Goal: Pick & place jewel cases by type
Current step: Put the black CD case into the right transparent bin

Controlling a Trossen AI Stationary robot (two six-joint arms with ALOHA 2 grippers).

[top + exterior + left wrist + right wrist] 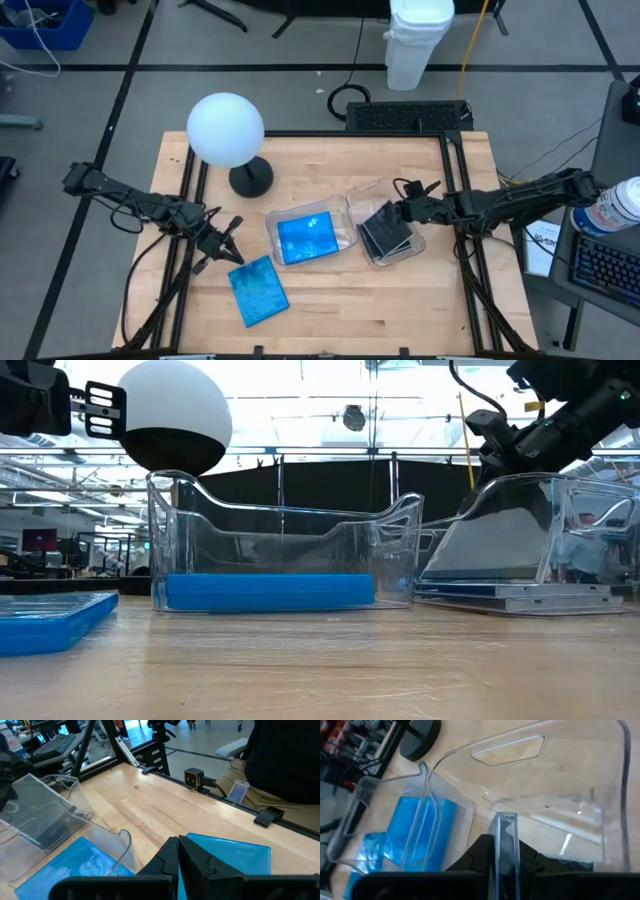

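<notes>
A blue jewel case (258, 290) lies flat on the table at the near left. Another blue one (308, 238) lies flat in the left clear bin (272, 222). My left gripper (228, 248) hovers shut just left of the loose blue case (235, 852), touching nothing. My right gripper (396, 212) is shut on a dark grey jewel case (385, 232) that slants inside the right clear bin (362, 196), above a stack of dark cases (520, 596). My right gripper pinches the dark case's upper edge (504, 827) between its two fingers. The fingers slant down from the table's right side. The case stands tilted inside the right bin, its lower edge (430, 568) down at the stacked cases. Whether it rests on them I cannot tell.
A white globe lamp (226, 130) on a black round base (250, 178) stands at the far left of the table. A black metal frame (455, 170) edges the table. Bare wood lies in front of both bins.
</notes>
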